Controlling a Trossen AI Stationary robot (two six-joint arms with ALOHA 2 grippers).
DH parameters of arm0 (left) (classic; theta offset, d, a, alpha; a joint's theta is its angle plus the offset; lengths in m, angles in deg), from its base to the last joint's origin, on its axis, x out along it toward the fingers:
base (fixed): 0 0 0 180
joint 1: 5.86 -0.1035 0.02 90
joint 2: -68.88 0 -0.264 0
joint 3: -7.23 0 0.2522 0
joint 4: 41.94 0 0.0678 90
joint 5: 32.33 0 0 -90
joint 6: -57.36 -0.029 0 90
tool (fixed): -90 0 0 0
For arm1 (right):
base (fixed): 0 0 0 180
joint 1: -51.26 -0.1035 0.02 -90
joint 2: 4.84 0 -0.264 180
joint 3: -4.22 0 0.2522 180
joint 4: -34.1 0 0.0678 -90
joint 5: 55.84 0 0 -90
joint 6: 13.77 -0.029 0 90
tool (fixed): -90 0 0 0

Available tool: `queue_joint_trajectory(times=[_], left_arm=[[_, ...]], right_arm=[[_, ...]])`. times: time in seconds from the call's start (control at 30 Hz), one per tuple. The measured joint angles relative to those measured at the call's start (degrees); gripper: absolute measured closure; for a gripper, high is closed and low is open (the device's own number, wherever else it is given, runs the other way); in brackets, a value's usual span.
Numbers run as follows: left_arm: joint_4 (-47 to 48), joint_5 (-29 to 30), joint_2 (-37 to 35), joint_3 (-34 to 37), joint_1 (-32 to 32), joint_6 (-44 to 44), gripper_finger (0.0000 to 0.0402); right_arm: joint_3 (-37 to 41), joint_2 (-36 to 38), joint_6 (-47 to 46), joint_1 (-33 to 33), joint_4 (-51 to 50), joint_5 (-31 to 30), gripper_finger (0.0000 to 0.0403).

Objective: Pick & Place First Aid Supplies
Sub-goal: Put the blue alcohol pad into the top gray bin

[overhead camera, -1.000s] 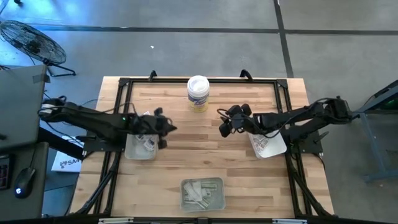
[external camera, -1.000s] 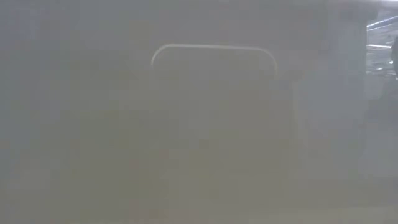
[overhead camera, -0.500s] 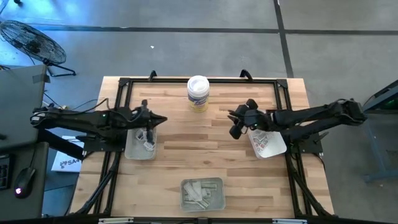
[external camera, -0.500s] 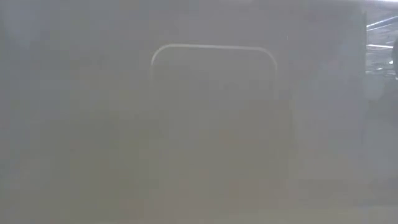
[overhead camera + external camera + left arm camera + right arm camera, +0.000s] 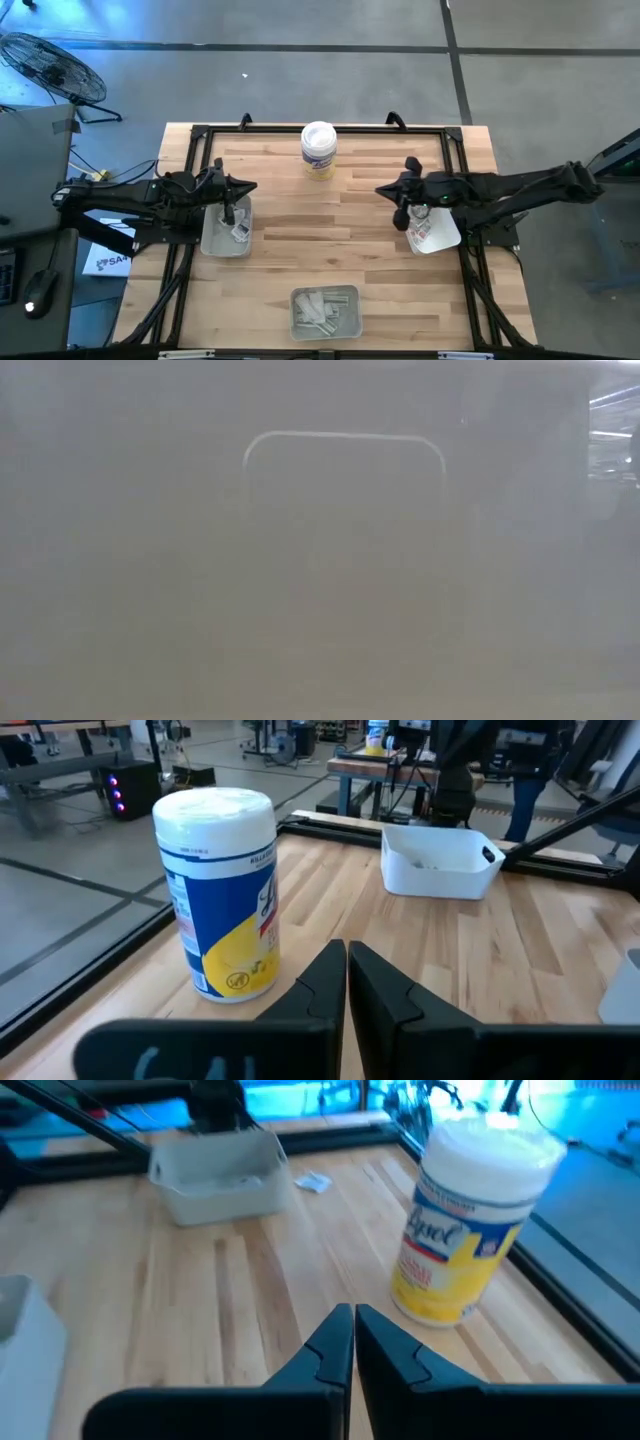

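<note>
Looks near done or btwn picks: left hand (image 5: 234, 207) and right hand (image 5: 403, 209) both pressed together, empty, over the counter (image 5: 330, 230), w/ first aid supplies (image 5: 322, 309) piled in the near-centre tray (image 5: 349, 293), a few in side trays.

Both arms reach inward, level; left pincer (image 5: 232, 203) pressed closed and empty, right pincer (image 5: 402, 209) closed and empty too.
</note>
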State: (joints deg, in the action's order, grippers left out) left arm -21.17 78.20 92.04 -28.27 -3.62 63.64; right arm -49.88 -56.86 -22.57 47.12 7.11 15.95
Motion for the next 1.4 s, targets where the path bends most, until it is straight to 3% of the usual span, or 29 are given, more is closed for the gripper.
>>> queue_joint_trajectory(times=[0.53,0.73,1.07,1.27,1.4], left_arm=[[1.41,-0.09,-0.07,0.0,0.0,0.0,0.0388],[0.8,5.18,1.15,-0.39,-0.83,-0.25,0.0388],[6.79,3.8,10.57,-6.36,-16.78,4.84,0.0387],[8.09,-1.44,18.59,-10.78,-28.31,7.55,0.0385],[15.9,-2.03,24.93,-15.8,-36.0,9.5,0.036]], right_arm=[[0.0,3.98,-0.22,-0.78,-0.74,-0.85,0.0401],[0.0,3.98,-0.27,-0.76,-0.66,-0.92,0.0396],[0.0,3.95,-0.18,-0.76,0.12,-3.85,0.04],[0.0,3.95,-0.18,-0.78,-0.28,-2.67,0.04],[0.0,3.95,-0.17,-0.77,-2.61,-3.0,0.0401]])
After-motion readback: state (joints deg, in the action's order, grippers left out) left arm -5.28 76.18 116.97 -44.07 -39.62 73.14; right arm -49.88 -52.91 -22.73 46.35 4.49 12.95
